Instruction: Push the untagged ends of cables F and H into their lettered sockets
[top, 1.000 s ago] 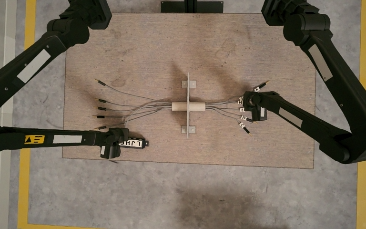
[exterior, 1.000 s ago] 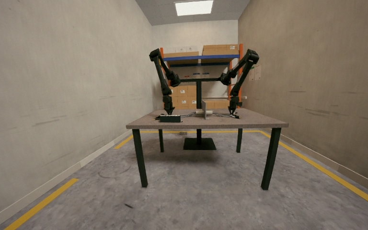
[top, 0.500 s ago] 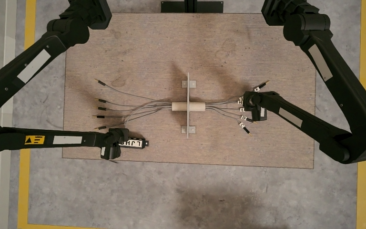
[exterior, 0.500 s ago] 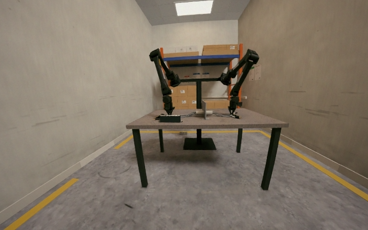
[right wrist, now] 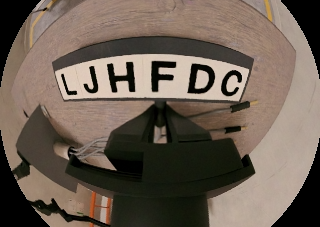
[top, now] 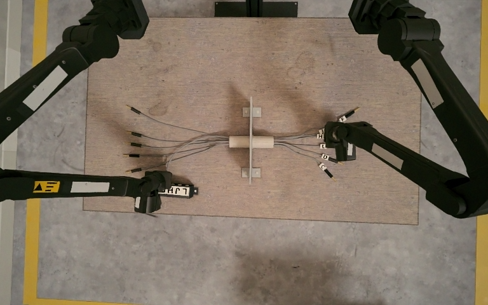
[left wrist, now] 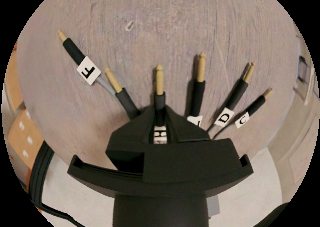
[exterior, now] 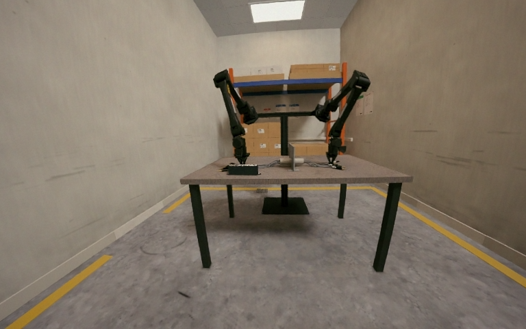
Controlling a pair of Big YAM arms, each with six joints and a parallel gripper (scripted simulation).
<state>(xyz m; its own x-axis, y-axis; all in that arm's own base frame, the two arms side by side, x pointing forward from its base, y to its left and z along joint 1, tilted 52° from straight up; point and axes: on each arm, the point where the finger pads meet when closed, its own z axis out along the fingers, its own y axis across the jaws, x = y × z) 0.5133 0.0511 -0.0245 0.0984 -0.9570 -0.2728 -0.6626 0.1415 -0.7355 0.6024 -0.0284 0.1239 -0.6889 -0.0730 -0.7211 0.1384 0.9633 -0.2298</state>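
Note:
The black junction box (top: 192,190) (exterior: 242,168) (right wrist: 150,46) lies at the table's front and carries a white label reading L J H F D C. My right gripper (top: 162,185) (exterior: 241,162) (right wrist: 160,108) is shut on an untagged plug, right against the box's side below the letter F. The plug's tip is hidden there. My left gripper (top: 330,136) (exterior: 331,162) (left wrist: 160,109) is shut on the tagged end of cable H (left wrist: 159,79), low over the table. The F tag (left wrist: 89,70) lies free to one side of it.
A beige conduit (top: 250,142) (exterior: 291,160) sits mid-table in an upright grey bracket plate (top: 251,113). Several loose untagged plugs, one of them (top: 135,110), fan out on the box's side of it. Tagged ends D (left wrist: 225,117) and C (left wrist: 242,120) lie near my left gripper.

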